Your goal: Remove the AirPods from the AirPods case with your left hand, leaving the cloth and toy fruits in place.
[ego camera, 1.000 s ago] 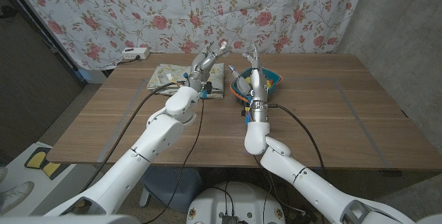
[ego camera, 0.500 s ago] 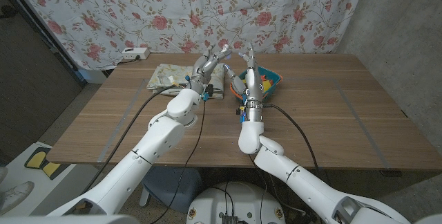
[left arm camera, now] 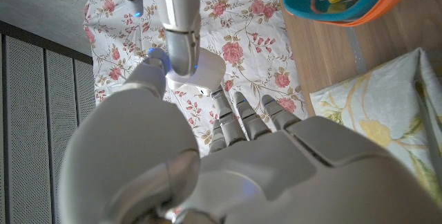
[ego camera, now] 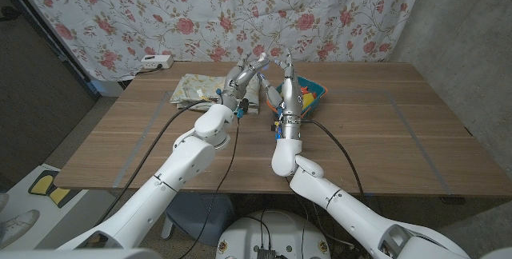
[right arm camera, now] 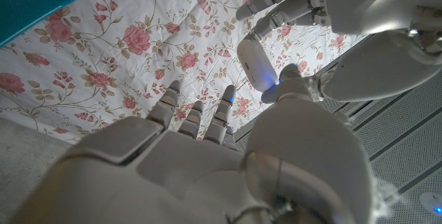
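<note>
Both hands are raised close together above the table's [ego camera: 376,131] far middle. The smooth, white, rounded AirPods case [right arm camera: 254,63] sits pinched between the left hand [ego camera: 246,77] and the right hand [ego camera: 286,83]; its long axis runs between them. A floral cloth [left arm camera: 373,120] lies folded nearby.

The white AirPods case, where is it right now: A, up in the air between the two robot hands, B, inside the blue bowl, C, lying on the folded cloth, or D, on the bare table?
A: the AirPods case is pinched at the fingertips of the left hand, off the table, with the right hand close beside it.
</note>
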Robot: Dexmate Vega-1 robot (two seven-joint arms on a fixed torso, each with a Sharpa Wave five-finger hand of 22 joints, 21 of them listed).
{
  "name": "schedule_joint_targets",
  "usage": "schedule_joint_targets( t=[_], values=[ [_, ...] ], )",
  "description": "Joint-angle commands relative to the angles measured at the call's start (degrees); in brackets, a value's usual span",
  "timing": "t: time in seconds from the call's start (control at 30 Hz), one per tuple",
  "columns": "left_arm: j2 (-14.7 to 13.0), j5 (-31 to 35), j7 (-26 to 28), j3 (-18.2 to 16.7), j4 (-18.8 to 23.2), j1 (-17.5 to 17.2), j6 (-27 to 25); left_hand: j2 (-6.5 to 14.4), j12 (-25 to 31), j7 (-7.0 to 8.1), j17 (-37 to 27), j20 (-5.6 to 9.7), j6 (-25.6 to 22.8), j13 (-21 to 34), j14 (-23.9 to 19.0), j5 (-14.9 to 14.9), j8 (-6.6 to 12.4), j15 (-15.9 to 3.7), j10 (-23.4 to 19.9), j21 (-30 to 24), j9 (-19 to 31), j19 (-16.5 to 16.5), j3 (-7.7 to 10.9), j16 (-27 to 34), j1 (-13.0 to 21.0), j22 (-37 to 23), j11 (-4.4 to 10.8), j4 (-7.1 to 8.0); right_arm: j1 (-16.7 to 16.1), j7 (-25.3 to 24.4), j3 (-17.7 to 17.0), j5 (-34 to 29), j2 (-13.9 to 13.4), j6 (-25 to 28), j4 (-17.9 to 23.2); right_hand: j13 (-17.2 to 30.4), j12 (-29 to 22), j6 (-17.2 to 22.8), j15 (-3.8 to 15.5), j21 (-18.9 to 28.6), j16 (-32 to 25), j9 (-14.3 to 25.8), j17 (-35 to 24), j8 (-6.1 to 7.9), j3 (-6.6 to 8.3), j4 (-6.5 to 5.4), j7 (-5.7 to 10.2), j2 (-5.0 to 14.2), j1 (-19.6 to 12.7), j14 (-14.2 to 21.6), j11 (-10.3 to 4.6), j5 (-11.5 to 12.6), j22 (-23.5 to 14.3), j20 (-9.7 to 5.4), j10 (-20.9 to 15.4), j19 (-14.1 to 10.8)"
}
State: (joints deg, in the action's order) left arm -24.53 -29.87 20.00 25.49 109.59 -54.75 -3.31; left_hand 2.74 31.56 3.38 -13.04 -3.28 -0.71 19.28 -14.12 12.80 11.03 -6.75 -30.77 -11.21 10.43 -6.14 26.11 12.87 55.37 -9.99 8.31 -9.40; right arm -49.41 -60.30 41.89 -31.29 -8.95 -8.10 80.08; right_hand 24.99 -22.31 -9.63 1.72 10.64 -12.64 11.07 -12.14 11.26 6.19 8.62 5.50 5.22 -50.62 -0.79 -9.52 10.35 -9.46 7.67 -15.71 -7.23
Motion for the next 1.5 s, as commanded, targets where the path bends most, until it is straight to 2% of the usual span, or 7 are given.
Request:
schedule_joint_targets(
  t=[0.03, 0.43, 0.73, 1.0, 1.13, 1.23, 1.5],
  values=[
    [0.16, -0.20, 0.11, 0.20, 0.33, -0.41, 0.31, 0.69, 8.03, -0.04, -0.06, -0.42, 0.08, 7.65, -0.03, 0.47, -0.04, 0.21, -3.99, -0.09, -0.05, 0.06, -0.26, -0.17, 0.46, -0.20, 3.89, 0.07, 0.53, -0.23, 0.25, -0.52, 0.80, 2.82, -0.42, 0.65, -0.57, -2.20, 4.78, -0.01, 0.11, 0.13, -0.17, -0.25, 0.58, 0.31, -0.35, 0.13, -1.07, 0.36, 0.36, 0.13, -0.13, 0.23, 0.87, -0.02],
    [0.33, -0.55, -0.09, 0.55, 0.04, -0.50, 0.23, 0.84, 7.96, -0.03, -0.05, -0.42, 0.14, 7.67, 0.05, 0.57, -0.06, 0.27, -3.89, -0.09, -0.05, 0.11, -0.35, -0.18, 0.45, -0.20, 3.88, 0.13, 1.33, -1.03, 0.73, -0.94, 1.27, 2.86, -1.38, 2.54, -1.99, -2.28, 4.48, -0.06, 0.00, 0.16, -0.68, -0.25, 0.73, -0.03, -0.12, 0.35, -1.23, 0.53, 1.04, 0.00, -0.14, -0.16, 1.86, 0.15],
    [0.29, -0.79, -0.24, 0.61, -0.11, -0.44, 0.20, 0.81, 7.92, -0.02, 0.00, -0.40, 0.12, 7.69, 0.04, 0.64, -0.05, 0.28, -3.84, -0.09, -0.05, 0.12, -0.37, -0.19, 0.57, -0.20, 3.88, 0.04, 1.00, -2.86, 0.75, -1.72, 2.08, 4.74, -1.21, 4.94, -4.81, -0.91, 5.03, 0.04, -0.52, 0.16, -1.49, 0.09, 0.19, -1.09, 0.05, 0.44, 0.26, 1.50, 0.26, -0.10, -0.18, -0.66, 0.61, 0.04],
    [0.37, -0.87, -0.48, 0.94, -0.34, -0.16, 0.24, 0.87, 7.89, -0.03, 0.01, -0.39, 0.13, 7.70, 0.05, 0.70, -0.06, 0.25, -3.84, -0.09, -0.05, 0.16, -0.40, -0.20, 0.55, -0.20, 3.88, 0.09, 1.05, -3.44, 0.88, -1.89, 2.42, 5.35, -1.42, 6.72, -6.65, -0.19, 5.50, 0.12, -0.85, 0.17, -1.96, 0.14, 0.40, -1.16, 0.26, 1.06, 0.16, 2.28, -0.14, -0.01, -0.21, -0.89, 0.47, -0.13],
    [0.54, -1.13, -0.61, 1.07, -0.40, -0.17, 0.32, 0.91, 7.87, -0.07, 0.02, -0.41, 0.16, 7.71, 0.04, 0.73, -0.07, 0.28, -3.83, -0.09, -0.04, 0.17, -0.40, -0.19, 0.60, -0.20, 3.88, 0.07, 1.13, -3.16, 1.02, -2.06, 2.43, 6.04, -1.38, 7.50, -7.32, 0.10, 5.97, 0.06, -0.90, 0.16, -2.19, 0.16, 0.60, -1.12, 0.84, 1.44, -0.06, 2.36, -0.54, 0.02, -0.22, -1.70, 0.73, 0.08],
    [0.40, -1.01, -0.57, 1.14, -0.28, -0.16, 0.22, 0.90, 7.86, -0.06, 0.04, -0.43, 0.15, 7.71, 0.03, 0.75, -0.06, 0.28, -3.80, -0.09, -0.05, 0.18, -0.41, -0.20, 0.62, -0.20, 3.88, 0.05, 1.22, -3.01, 1.13, -2.14, 2.49, 6.44, -1.46, 8.71, -8.55, 0.06, 5.21, 0.22, -0.93, 0.17, -2.42, 0.01, 0.80, -0.72, -0.04, 1.41, -0.69, 2.55, 0.02, -0.03, -0.23, -0.56, 0.84, -0.36],
    [0.45, -1.37, -0.94, 1.41, -0.53, -0.05, 0.13, 0.94, 7.88, -0.06, 0.04, -0.41, 0.16, 7.73, 0.01, 0.80, -0.06, 0.32, -3.90, -0.11, -0.05, 0.16, -0.44, -0.19, 0.60, -0.20, 3.86, 0.08, 1.40, -3.23, 1.30, -2.26, 2.58, 6.68, -1.90, 9.71, -9.30, 0.06, 4.72, 0.20, -0.80, 0.18, -2.61, -0.08, 0.96, -0.43, -0.23, 1.34, -1.20, 2.41, 0.38, -0.01, -0.22, -0.28, 1.74, -0.47]
  ],
)
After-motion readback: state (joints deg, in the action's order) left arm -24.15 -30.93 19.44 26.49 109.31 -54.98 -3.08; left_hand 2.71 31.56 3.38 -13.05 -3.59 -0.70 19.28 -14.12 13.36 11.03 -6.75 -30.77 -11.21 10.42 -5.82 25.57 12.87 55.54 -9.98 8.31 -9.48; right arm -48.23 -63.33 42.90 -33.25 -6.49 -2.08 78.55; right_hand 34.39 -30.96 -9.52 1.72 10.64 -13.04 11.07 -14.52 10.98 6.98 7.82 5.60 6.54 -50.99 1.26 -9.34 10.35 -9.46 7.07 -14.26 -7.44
